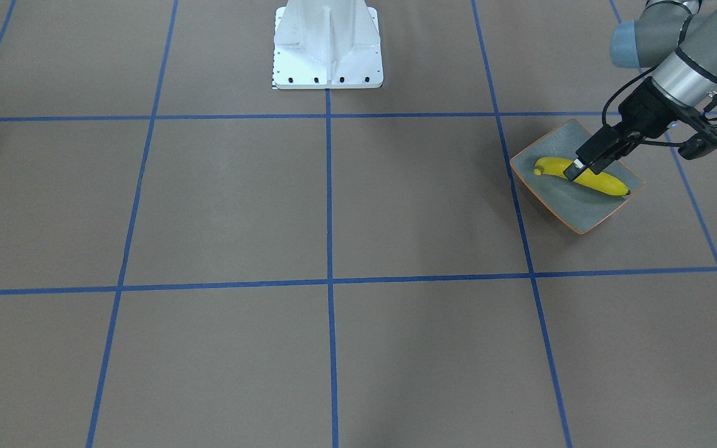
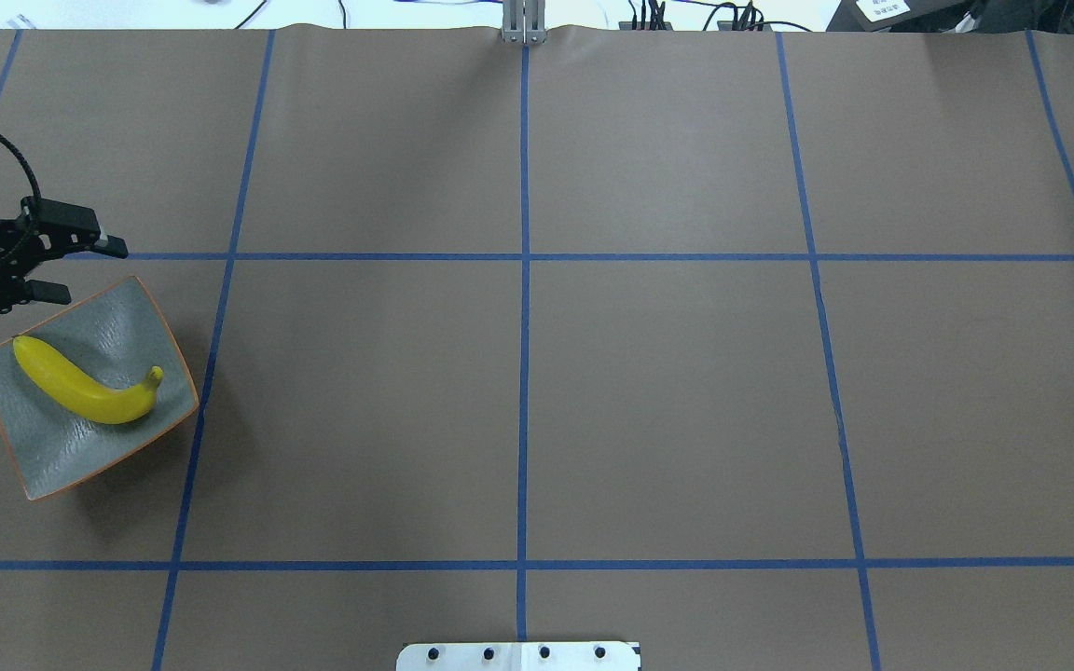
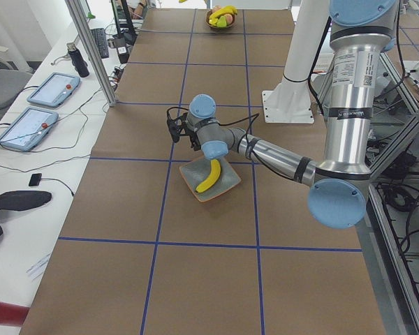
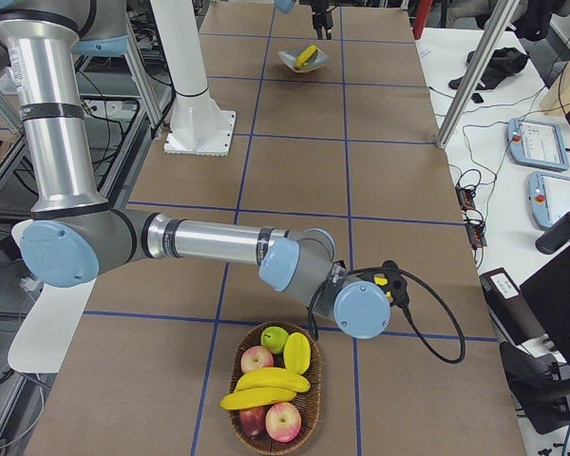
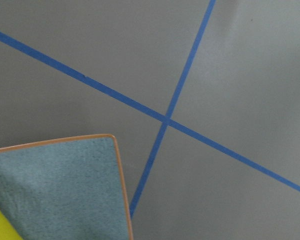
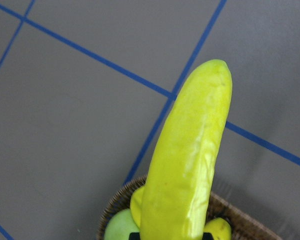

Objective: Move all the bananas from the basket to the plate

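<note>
Field bench: brown table cover [image 2: 667, 401] is lying flat, blue tape lines [image 2: 524, 373] crossing it in a grid. White mounting base [image 1: 327, 46] is sitting bolted at mid-edge. Red apples [image 4: 283, 422] and a green apple [image 4: 275, 338] are crowding together. On the white side bench, two teach pendants [image 3: 52, 88], a black bottle [image 3: 79, 61], a phone [image 3: 35, 179] and a dark garment [image 3: 14, 202] are lying.
</note>
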